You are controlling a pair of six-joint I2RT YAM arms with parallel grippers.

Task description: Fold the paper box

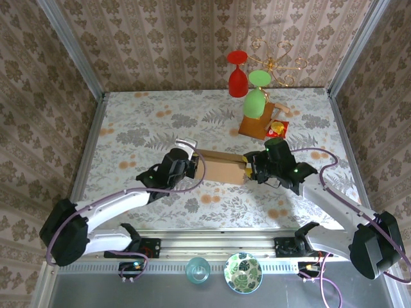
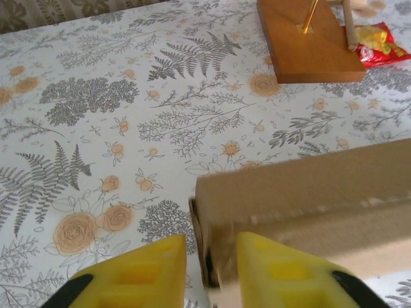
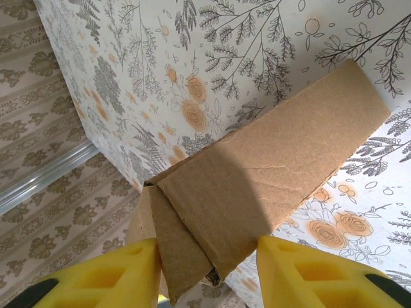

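Note:
The paper box (image 1: 221, 165), plain brown cardboard, lies folded into a long narrow shape mid-table between both grippers. My left gripper (image 1: 191, 168) is at its left end. In the left wrist view the box's end wall (image 2: 204, 224) stands between the yellow fingers (image 2: 144, 269), and a sliver of table shows beside the left finger, so the left gripper (image 2: 212, 247) is open. My right gripper (image 1: 249, 168) is at the right end. In the right wrist view the box's folded corner (image 3: 212, 218) touches both fingers (image 3: 302, 273), and the right gripper (image 3: 207, 253) is shut on it.
A wooden stand (image 1: 257, 125) with a green wine glass (image 1: 255, 101) and a red one (image 1: 237, 80) stands just behind the box's right end, with a red snack packet (image 1: 277, 128) beside it. A bowl (image 1: 243, 272) and a cup (image 1: 197, 270) sit on the near ledge.

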